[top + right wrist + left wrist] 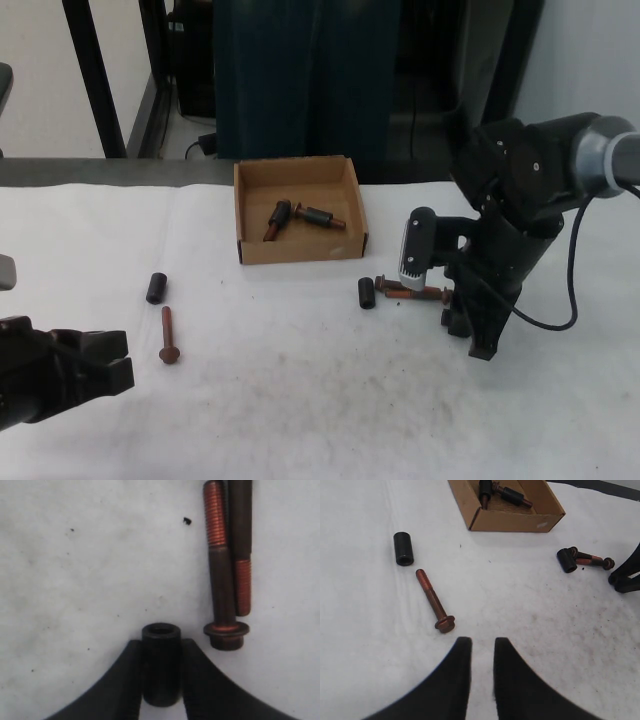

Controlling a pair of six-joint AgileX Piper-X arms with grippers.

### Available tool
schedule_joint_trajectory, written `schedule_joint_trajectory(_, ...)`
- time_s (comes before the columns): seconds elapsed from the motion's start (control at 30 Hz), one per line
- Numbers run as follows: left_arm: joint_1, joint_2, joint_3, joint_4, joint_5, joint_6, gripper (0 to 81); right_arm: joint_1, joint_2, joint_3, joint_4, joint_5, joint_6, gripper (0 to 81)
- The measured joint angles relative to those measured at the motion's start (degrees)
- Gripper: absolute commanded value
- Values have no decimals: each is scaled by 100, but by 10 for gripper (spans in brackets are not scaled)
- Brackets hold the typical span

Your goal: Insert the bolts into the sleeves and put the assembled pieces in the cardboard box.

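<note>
So the right gripper is clamped on a black sleeve beside two bolts; the left gripper (empty) has its fingers slightly apart.

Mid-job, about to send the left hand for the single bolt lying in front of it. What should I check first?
1. Right hand shut on the held sleeve: ok.
2. Held sleeve's bore showing at its free end: ok.
3. Left hand open and empty: ok.
4. Bolt lying flat, apart from the loose sleeve beside it: ok.
5. Held sleeve lifted off the bench: cannot tell.
6. Cardboard box has free floor beside the two assembled pieces: ok.
</note>
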Motion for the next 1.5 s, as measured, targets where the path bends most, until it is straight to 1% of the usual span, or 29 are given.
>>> schedule_joint_trajectory(0.07,0,0,0,0,0,0,163,0,0,-3,10,2,0,19)
schedule_joint_trajectory(0.1,0,0,0,0,0,0,163,0,0,-3,12,2,0,1)
schedule_joint_trajectory(0.27,0,0,0,0,0,0,163,69,9,-64,72,134,0,0)
schedule_joint_trajectory(0.5,0,0,0,0,0,0,163,327,54,-230,130,433,166,0)
schedule_joint_trajectory(0.57,0,0,0,0,0,0,163,404,52,-290,127,601,392,0)
schedule_joint_trajectory(0.73,0,0,0,0,0,0,163,495,-165,-377,246,765,1060,0)
schedule_joint_trajectory(0.77,0,0,0,0,0,0,163,492,-338,-385,405,749,1292,0)
schedule_joint_trajectory(0.93,0,0,0,0,0,0,163,492,-757,-385,955,398,1541,0)
schedule_joint_trajectory(1.0,0,0,0,0,0,0,163,492,-971,-385,1228,180,1733,0)
schedule_joint_trajectory(1.1,0,0,0,0,0,0,163,492,-1122,-385,1415,42,2029,0)
schedule_joint_trajectory(1.17,0,0,0,0,0,0,163,497,-1244,-385,1522,-10,2545,0)
schedule_joint_trajectory(1.2,0,0,0,0,0,0,163,497,-1301,-385,1543,-10,2978,0)
schedule_joint_trajectory(1.27,0,0,0,0,0,0,163,497,-1341,-397,1540,-10,3372,0)
schedule_joint_trajectory(1.37,0,0,0,0,0,0,163,497,-1388,-397,1513,-10,3928,0)
schedule_joint_trajectory(1.47,0,0,0,0,0,0,163,497,-1417,-397,1397,-15,4346,0)
schedule_joint_trajectory(1.5,0,0,0,0,0,0,163,497,-1419,-397,1382,-15,4370,0)
